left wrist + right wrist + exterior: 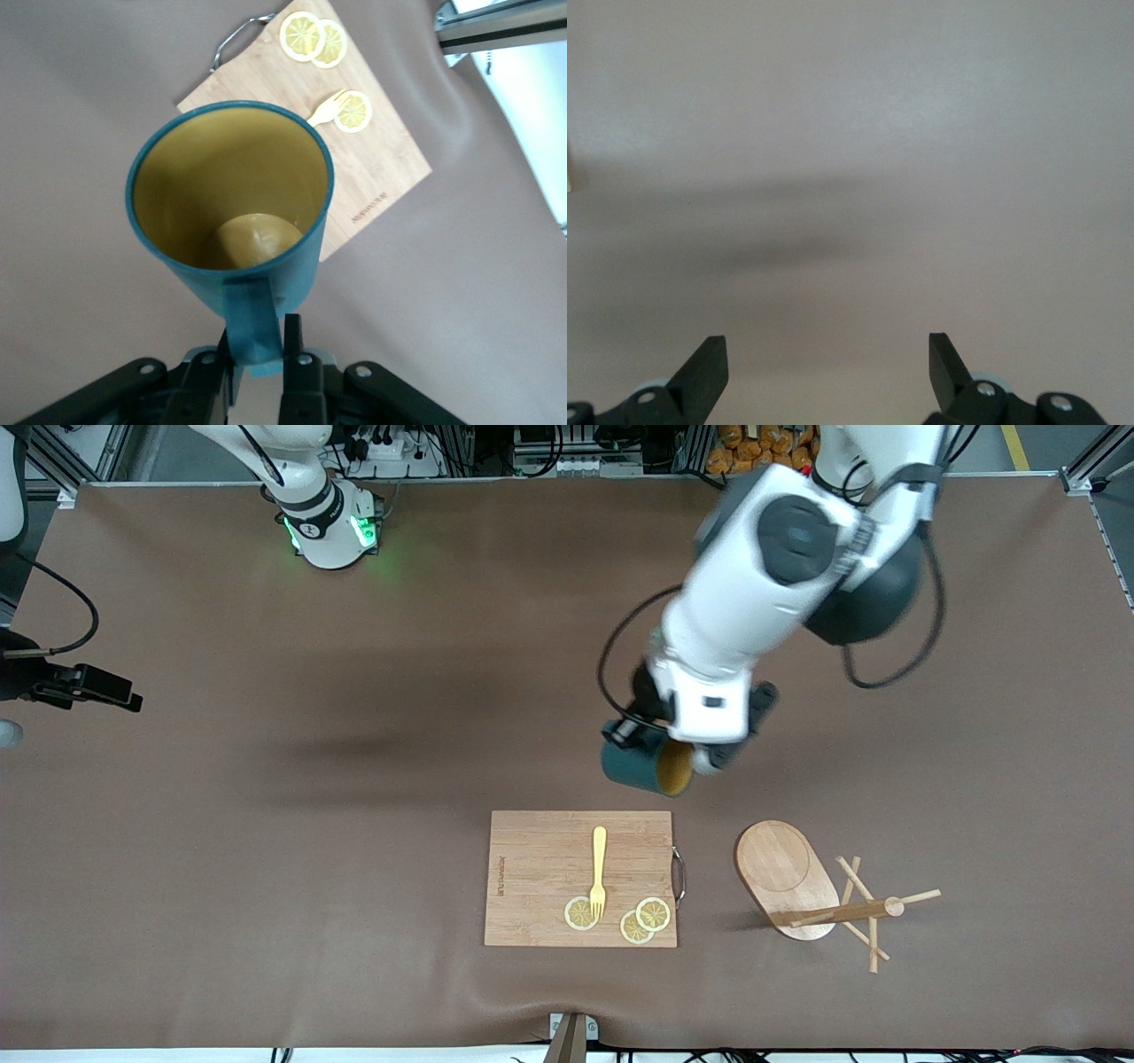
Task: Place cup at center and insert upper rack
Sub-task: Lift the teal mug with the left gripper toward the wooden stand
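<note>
We see the teal cup point(640, 766), mustard inside, held sideways by its handle in the left hand point(266, 350), mouth toward the rack point(802, 886). Right hand point(828, 367) waits, fingers spread.

Small print on cutting board point(580, 877): illegible.

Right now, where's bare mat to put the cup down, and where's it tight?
The left gripper holds the cup by its handle over bare mat just above the cutting board. Bare mat also runs from there to the right gripper, open at its end. Tight: the gap between the board and the standing upper rack.
</note>
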Robot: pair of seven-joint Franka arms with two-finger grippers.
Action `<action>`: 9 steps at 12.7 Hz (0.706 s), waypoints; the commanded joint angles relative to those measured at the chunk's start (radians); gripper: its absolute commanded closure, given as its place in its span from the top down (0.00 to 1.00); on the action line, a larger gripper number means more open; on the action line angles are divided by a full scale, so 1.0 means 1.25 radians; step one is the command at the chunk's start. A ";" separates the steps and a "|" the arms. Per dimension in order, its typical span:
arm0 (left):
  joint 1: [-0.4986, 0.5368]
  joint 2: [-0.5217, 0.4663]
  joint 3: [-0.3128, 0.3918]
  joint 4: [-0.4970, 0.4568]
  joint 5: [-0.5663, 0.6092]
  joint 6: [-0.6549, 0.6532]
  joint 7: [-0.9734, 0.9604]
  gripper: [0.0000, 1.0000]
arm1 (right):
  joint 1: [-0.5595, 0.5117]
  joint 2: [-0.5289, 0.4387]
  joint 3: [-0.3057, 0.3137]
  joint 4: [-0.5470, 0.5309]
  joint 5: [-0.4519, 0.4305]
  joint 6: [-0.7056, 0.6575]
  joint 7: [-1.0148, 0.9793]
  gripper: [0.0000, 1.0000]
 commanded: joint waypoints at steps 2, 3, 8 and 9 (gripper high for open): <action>0.103 -0.027 -0.017 -0.030 -0.159 -0.017 0.159 0.00 | -0.010 -0.010 0.010 0.001 -0.035 0.004 0.001 1.00; 0.142 -0.024 -0.017 -0.030 -0.213 -0.037 0.212 0.00 | -0.010 -0.010 0.010 0.001 -0.032 0.004 0.001 1.00; 0.321 0.027 -0.016 -0.030 -0.453 -0.181 0.410 0.00 | -0.011 -0.011 0.011 0.000 -0.021 0.000 0.002 1.00; 0.337 0.047 -0.011 -0.030 -0.490 -0.205 0.414 0.00 | -0.011 -0.011 0.010 0.000 -0.022 -0.002 0.002 1.00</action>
